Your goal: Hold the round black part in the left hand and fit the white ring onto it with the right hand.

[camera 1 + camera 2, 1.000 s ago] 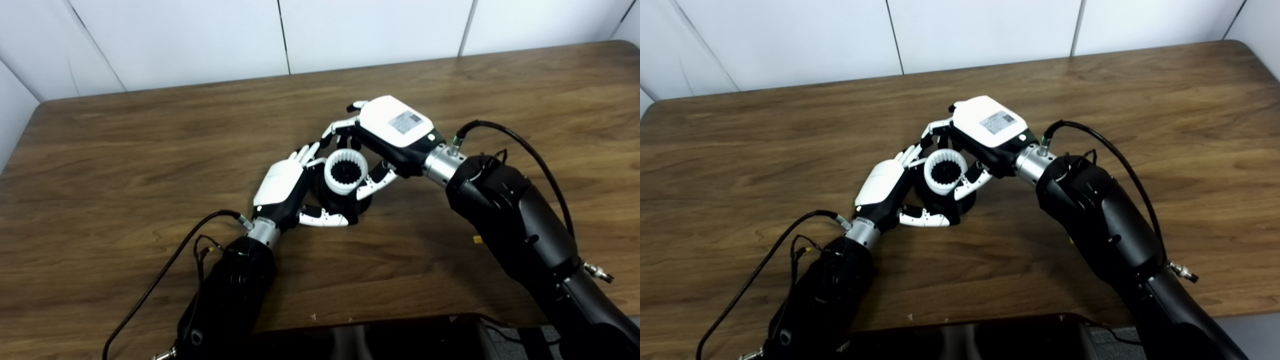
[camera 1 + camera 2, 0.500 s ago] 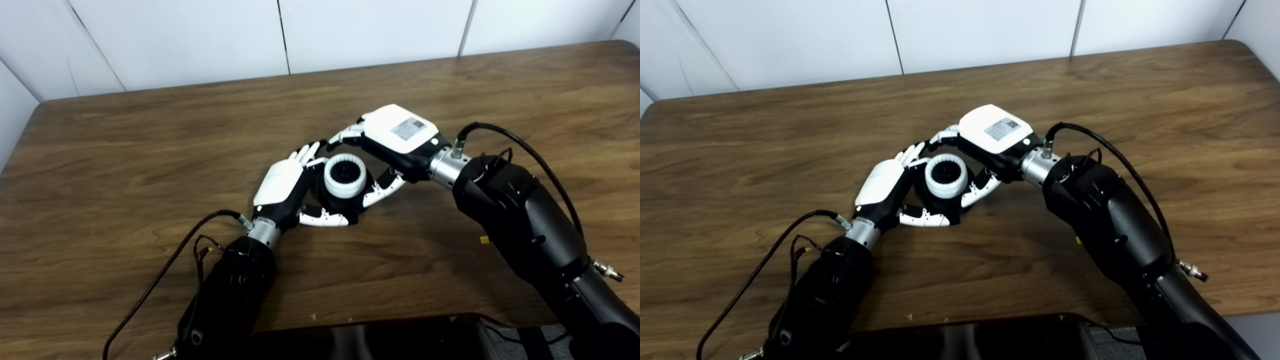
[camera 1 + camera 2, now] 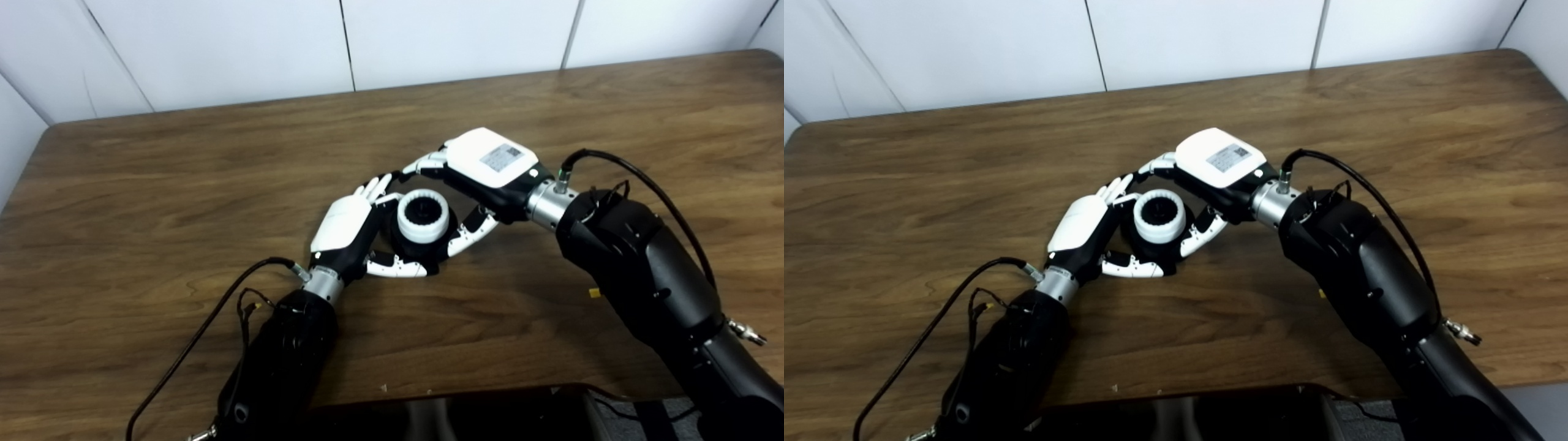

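Observation:
The white toothed ring (image 3: 422, 218) sits on top of the round black part (image 3: 436, 249), near the middle of the wooden table (image 3: 153, 184). My left hand (image 3: 346, 229) is open around the black part, with its fingers behind it and its thumb in front. My right hand (image 3: 484, 168) hovers just right of the ring. Its fingers (image 3: 422, 165) arch past the ring's far side and its thumb (image 3: 468, 231) lies beside the near right side. It looks loose around the ring rather than gripping it. The ring also shows in the right eye view (image 3: 1159, 218).
A small yellow scrap (image 3: 593, 293) lies on the table by my right forearm. A black body panel (image 3: 465, 416) fills the bottom edge. White wall panels (image 3: 245, 49) stand behind the table's far edge.
The ring has gone down onto the black part. My right hand has dropped and shifted a little to the right, its thumb sliding off the ring's side. My left hand has stayed still.

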{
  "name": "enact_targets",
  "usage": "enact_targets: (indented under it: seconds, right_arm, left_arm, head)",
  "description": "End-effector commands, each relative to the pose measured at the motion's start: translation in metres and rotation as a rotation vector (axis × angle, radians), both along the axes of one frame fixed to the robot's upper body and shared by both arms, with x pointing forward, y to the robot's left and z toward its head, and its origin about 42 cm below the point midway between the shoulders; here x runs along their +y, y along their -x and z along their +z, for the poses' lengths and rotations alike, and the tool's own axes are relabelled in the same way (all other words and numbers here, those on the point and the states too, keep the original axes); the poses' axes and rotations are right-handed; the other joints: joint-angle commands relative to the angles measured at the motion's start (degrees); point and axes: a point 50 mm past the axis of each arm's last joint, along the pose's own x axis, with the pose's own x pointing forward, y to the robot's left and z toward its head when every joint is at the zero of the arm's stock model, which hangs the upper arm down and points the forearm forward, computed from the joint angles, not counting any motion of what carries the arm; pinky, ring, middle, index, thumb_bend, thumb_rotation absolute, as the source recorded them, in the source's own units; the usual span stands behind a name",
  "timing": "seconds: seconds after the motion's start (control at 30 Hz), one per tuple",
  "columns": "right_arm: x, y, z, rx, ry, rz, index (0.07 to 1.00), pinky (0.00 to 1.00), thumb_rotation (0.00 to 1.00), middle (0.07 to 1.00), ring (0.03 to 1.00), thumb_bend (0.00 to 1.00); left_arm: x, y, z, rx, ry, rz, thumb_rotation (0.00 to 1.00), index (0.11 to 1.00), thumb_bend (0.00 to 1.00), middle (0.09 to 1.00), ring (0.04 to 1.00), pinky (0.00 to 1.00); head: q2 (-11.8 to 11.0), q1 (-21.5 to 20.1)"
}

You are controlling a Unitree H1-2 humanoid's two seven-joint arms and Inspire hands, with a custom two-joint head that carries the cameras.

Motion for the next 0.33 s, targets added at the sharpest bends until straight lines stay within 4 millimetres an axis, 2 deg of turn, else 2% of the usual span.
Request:
enact_targets:
  seconds: [0.0, 0.1, 0.23, 0.3]
  right_arm:
    - [-0.004, -0.003, 0.022, -0.065, -0.108, -0.024, 0.833, 0.87, 0.41, 0.845, 0.816, 0.86]
    - [-0.011, -0.007, 0.022, -0.057, -0.170, -0.055, 0.840, 0.84, 0.42, 0.853, 0.824, 0.82]
    - [-0.021, -0.012, 0.017, -0.053, -0.216, -0.082, 0.827, 0.66, 0.40, 0.852, 0.781, 0.76]
    - [-0.025, -0.013, 0.014, -0.051, -0.229, -0.091, 0.823, 0.64, 0.38, 0.851, 0.773, 0.73]
  left_arm:
    - [-0.011, 0.009, -0.010, 0.061, -0.022, -0.048, 0.41, 0.713, 1.00, 1.000, 1.000, 0.98]
    - [-0.011, 0.010, -0.011, 0.058, -0.022, -0.050, 0.41, 0.710, 1.00, 1.000, 1.000, 0.99]
    - [-0.011, 0.008, -0.013, 0.051, -0.025, -0.051, 0.43, 0.709, 1.00, 1.000, 1.000, 0.98]
    - [-0.010, 0.007, -0.013, 0.048, -0.024, -0.049, 0.43, 0.706, 1.00, 1.000, 1.000, 0.97]
  head:
    - [-0.1, -0.1]
    - [-0.6, -0.2]
    - [-0.9, -0.3]
    - [-1.0, -0.2]
